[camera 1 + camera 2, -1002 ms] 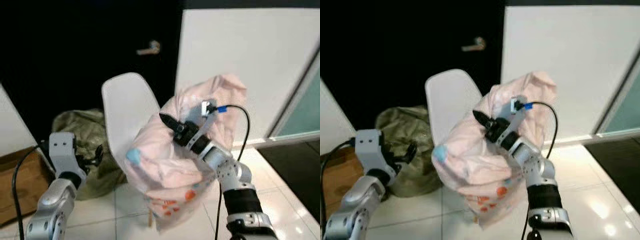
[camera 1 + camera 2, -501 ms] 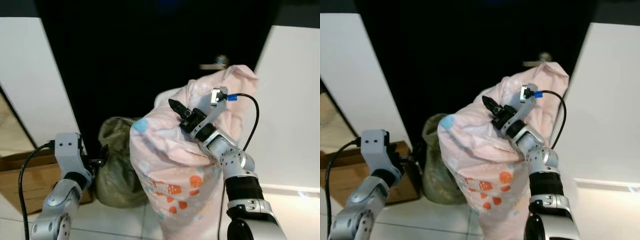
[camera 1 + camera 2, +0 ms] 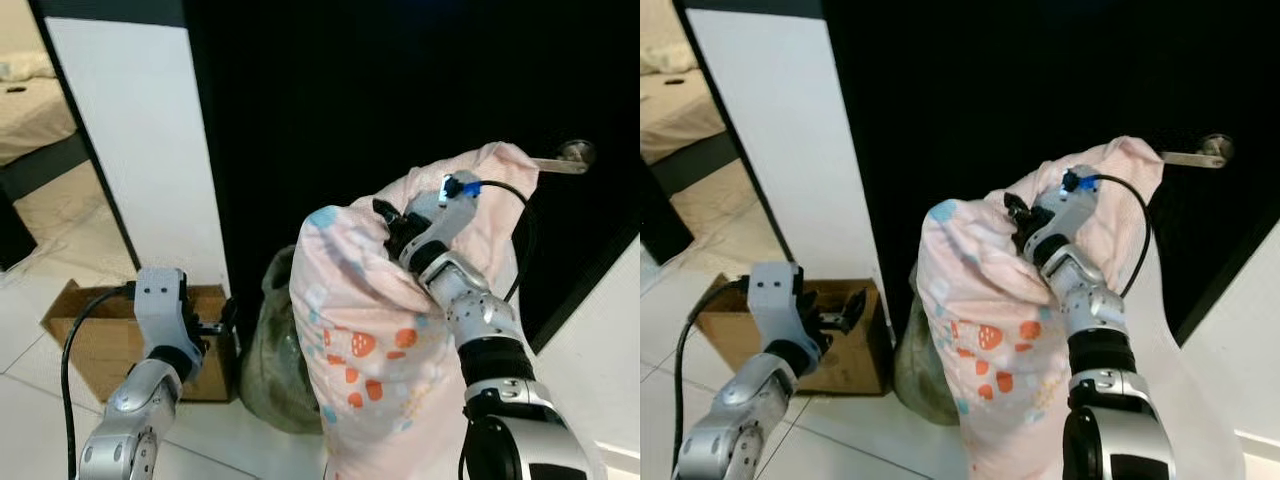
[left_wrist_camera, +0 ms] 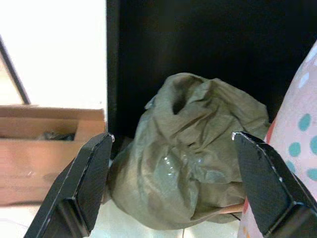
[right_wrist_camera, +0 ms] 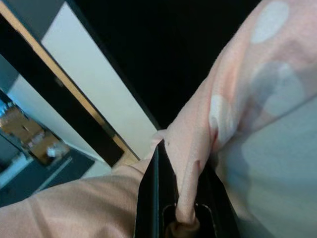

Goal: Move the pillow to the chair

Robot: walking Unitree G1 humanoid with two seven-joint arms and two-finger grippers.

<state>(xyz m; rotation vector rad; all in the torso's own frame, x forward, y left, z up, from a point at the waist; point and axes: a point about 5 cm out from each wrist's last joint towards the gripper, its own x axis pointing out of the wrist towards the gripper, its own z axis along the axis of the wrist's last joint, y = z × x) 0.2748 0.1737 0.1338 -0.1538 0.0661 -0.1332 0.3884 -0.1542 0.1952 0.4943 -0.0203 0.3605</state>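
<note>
The large pale pink fabric pillow (image 3: 390, 330), printed with orange strawberries and blue dots, hangs in the air in front of the black door (image 3: 400, 100), held up by the right gripper (image 3: 392, 222). In the right wrist view the jaws of this gripper are pressed together on a fold of the pink cloth (image 5: 190, 188), so the pillow is pinched near its upper part and the rest of it drops down beside the right arm. The silver door handle (image 3: 562, 160) is just to the right of the pillow top. Low behind the pillow, against the black door, an olive green crumpled plastic bag (image 4: 188, 158) stands on the white tiled floor (image 3: 840, 440). To the left of the pillow the left gripper (image 3: 845, 308) is raised at a lower height, apart from the pillow and touching nothing; its jaws stand wide apart, with the green bag seen between them in the left wrist view. Beyond the left gripper an open brown cardboard box (image 3: 95, 340) sits on the floor beside the white wall panel (image 3: 140, 150), which is to the left of the black door.
</note>
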